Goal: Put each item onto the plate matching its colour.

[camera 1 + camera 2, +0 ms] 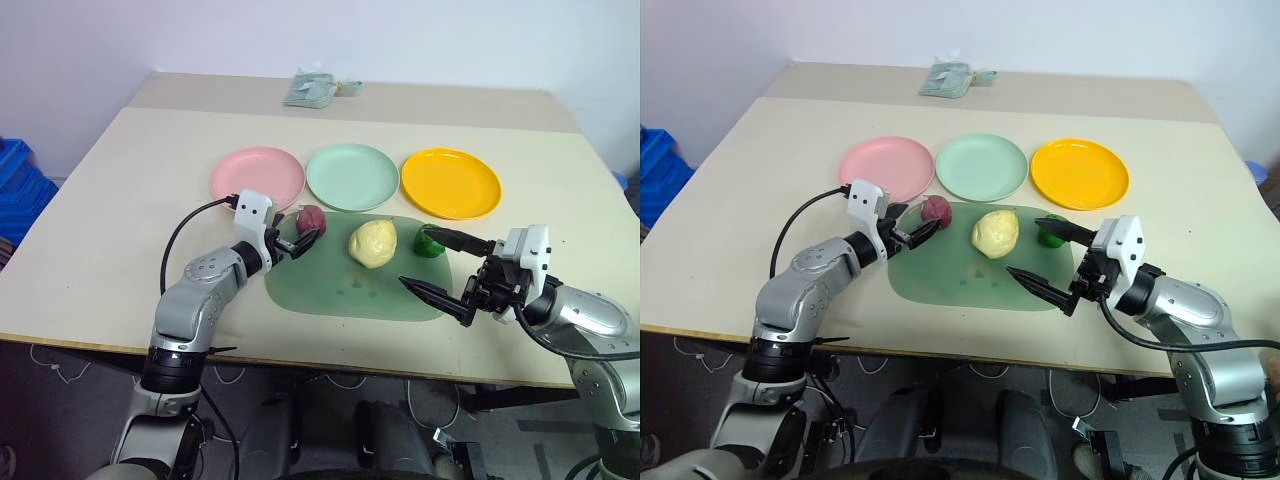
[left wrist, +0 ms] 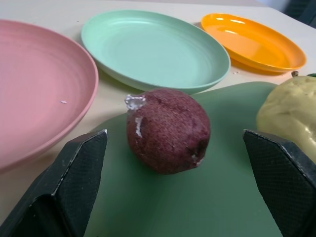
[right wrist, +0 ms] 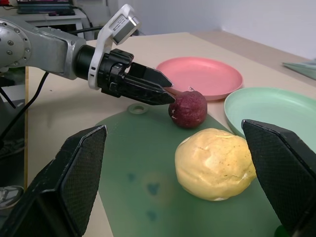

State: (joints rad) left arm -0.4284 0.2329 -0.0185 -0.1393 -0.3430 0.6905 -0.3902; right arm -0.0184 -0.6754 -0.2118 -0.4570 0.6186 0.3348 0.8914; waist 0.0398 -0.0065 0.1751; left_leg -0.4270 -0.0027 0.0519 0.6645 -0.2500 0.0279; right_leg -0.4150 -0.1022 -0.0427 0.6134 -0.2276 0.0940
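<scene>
Three lumps sit on the translucent green rounded mat [image 1: 350, 290], and the one our next move turns on is the dark purplish-red roundish lump [image 2: 169, 129], at the mat's corner nearest the round shallow pink plastic plate [image 1: 257, 176]. It lies straight ahead of our left hand [image 1: 297, 243], between the two black fingers, which stand wide apart and clear of it on both sides. Being nearly round, it gives us no long axis to line up with.

Further along the mat rests the larger pale yellow lumpy piece [image 1: 373, 243], and at the mat's far edge the small bright green lump [image 1: 429, 243]. Our right hand [image 1: 440, 268] hangs over that end of the mat, fingers spread and gripping nothing, well apart from the dark lump. We judge the left arm much the nearer, with the pink plate just beyond the lump on the worktop [image 1: 120, 200].
</scene>
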